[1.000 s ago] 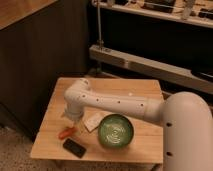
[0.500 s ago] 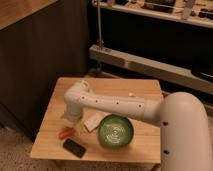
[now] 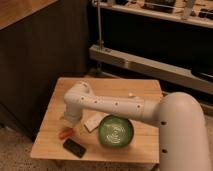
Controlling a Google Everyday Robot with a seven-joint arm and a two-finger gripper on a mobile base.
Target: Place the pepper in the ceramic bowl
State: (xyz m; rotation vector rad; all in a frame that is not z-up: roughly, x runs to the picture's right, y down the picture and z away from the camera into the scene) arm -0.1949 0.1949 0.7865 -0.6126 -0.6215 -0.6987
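The small orange-red pepper [image 3: 66,133] lies on the wooden table [image 3: 47,142] near its front left. The green ceramic bowl [image 3: 115,131], with pale rings inside, stands to the pepper's right, and nothing shows inside it. My white arm reaches across the table from the right and bends down at its left end. The gripper [image 3: 69,119] hangs just above and slightly behind the pepper, mostly hidden by the arm.
A flat black phone [image 3: 74,147] lies at the table's front edge, just in front of the pepper. A small white object [image 3: 93,121] sits between the pepper and the bowl. Dark cabinets stand on the left and a metal shelf rail [image 3: 150,67] runs behind.
The arm's bend has shifted very slightly downward. The pepper, the bowl and the phone have not moved.
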